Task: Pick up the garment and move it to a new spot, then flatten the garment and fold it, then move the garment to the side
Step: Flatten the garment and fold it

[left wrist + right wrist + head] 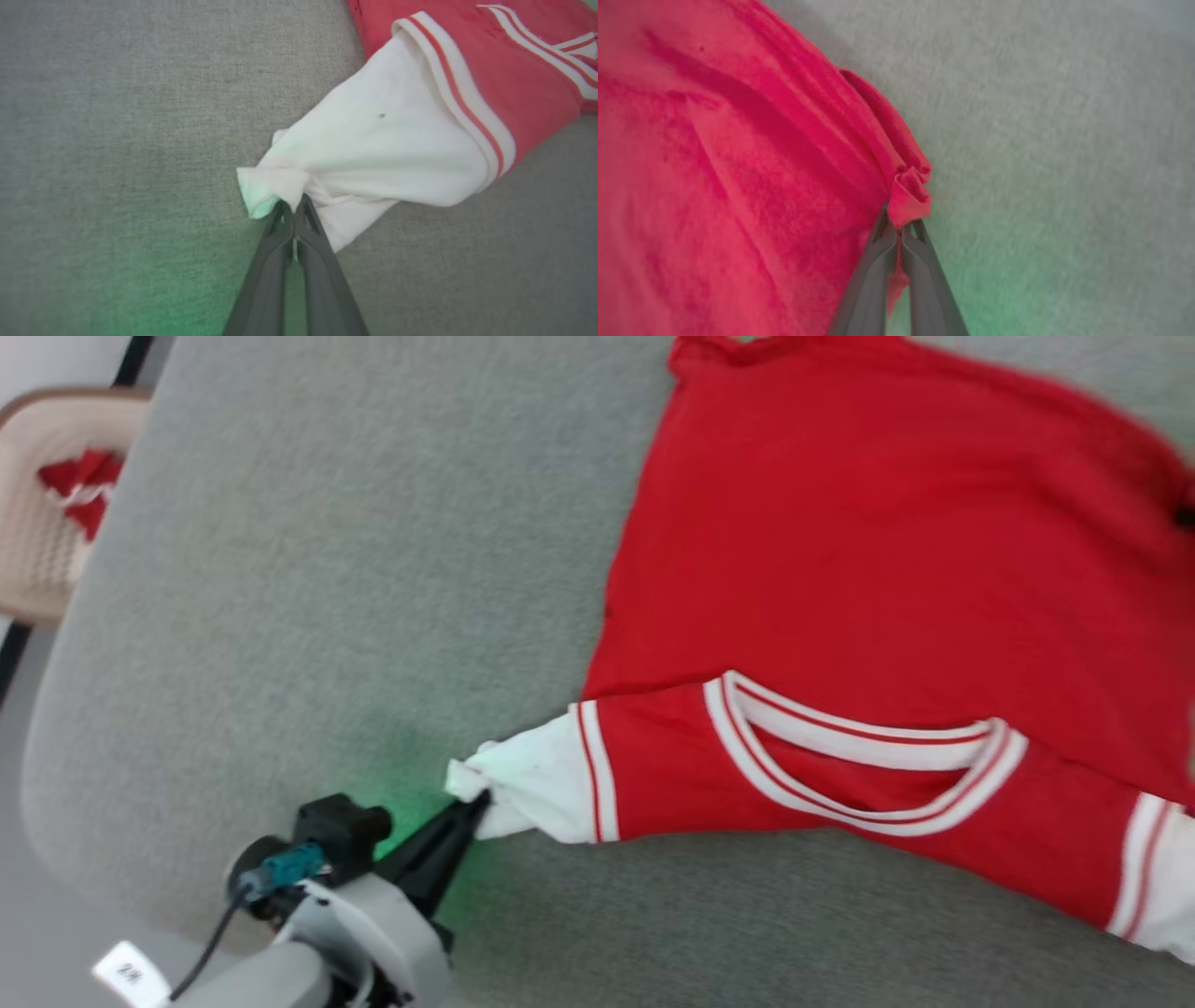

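At the left gripper's [293, 207] tips: white sleeve [387, 140] of the garment [840, 569] pinched | right gripper [901, 226] clamps a red edge fold | step, judged: flattening on grey surface [327, 569] | next: draw both grips apart evenly, cloth low.

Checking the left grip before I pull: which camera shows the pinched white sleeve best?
The left wrist view: the sleeve is large and sharp, its bunched end pinched in the shut left tool. The head view shows it small. The right wrist view shows red cloth in the right tool.
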You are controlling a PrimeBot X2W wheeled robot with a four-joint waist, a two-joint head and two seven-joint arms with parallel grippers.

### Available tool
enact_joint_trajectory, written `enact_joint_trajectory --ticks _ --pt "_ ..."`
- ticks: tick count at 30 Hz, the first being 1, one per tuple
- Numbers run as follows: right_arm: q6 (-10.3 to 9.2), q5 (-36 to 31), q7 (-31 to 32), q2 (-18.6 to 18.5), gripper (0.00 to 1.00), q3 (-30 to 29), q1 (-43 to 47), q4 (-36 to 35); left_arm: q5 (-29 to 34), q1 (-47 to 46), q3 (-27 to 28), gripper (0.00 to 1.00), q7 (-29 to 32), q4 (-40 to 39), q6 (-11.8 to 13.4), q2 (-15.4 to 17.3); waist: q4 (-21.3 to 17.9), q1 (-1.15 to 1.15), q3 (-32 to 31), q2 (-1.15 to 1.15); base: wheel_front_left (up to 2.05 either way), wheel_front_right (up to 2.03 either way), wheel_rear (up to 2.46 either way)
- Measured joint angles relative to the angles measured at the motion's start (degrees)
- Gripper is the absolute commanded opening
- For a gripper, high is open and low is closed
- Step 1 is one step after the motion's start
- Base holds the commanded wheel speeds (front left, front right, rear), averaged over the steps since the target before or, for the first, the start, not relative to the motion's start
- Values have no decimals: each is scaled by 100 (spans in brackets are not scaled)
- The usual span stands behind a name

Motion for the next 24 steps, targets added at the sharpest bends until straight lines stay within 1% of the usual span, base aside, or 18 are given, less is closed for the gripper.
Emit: enact_joint_trajectory --ticks 4,7,12,17,21,24 --pt "0 476 -160 -400 0 -45 860 -869 -80 125 74 0 20 -18 83 198 -248 0 -209 0 0 0 0" --pt "0 765 -305 -612 0 -186 1574 -1405 -127 193 93 0 30 -25 131 293 -409 0 -375 0 0 0 0" --pt "1 991 -476 -751 0 -520 2766 -2030 -187 302 105 0 73 -42 167 425 -667 0 -627 0 0 0 0" --pt "2 1024 -565 -681 0 -1035 3866 -2358 -243 383 111 0 79 -53 178 483 -888 0 -835 0 0 0 0" --pt "9 971 -601 -410 0 -1533 4623 -2476 -270 401 103 0 105 -38 171 511 -1016 0 -965 0 0 0 0" --pt "19 758 -615 -148 0 -1817 4972 -2490 -287 421 112 0 105 -8 171 538 -1095 0 -1026 0 0 0 0"
